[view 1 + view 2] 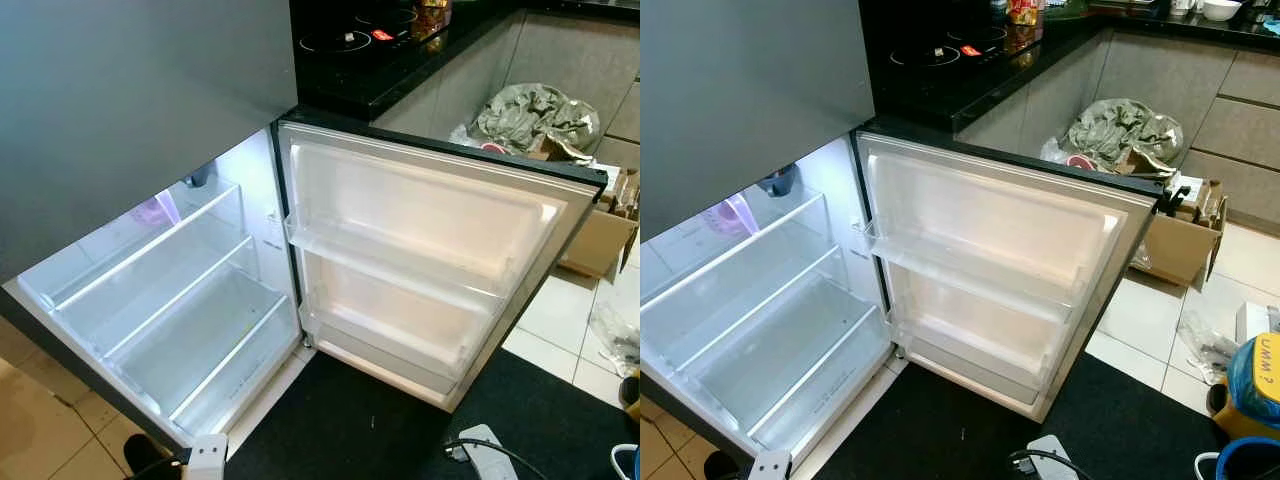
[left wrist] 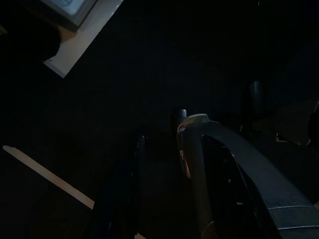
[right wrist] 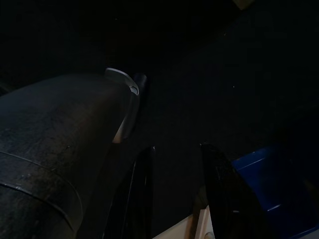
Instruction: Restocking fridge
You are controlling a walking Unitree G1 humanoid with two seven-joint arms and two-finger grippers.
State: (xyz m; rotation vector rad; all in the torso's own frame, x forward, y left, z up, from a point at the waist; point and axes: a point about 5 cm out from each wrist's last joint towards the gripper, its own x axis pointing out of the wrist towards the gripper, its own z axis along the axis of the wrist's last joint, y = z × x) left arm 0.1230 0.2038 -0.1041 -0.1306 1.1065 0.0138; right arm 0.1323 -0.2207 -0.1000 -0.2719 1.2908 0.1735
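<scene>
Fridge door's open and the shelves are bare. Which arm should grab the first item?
Right, probably. The blue container stands low at the robot's right and shows close beside the right gripper, whose fingers are apart. The left gripper hangs over the black mat.

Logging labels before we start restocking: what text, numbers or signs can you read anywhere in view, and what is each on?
"UMM ?": dark handwriting on the yellow patch of the blue bundle at the right edge; the reading is uncertain.
Printed line on the fridge's bottom front ledge: too small to read.
Red display on the black cooktop: blurred, unreadable.
Colourful packet on the counter: print too blurred to read.
</scene>
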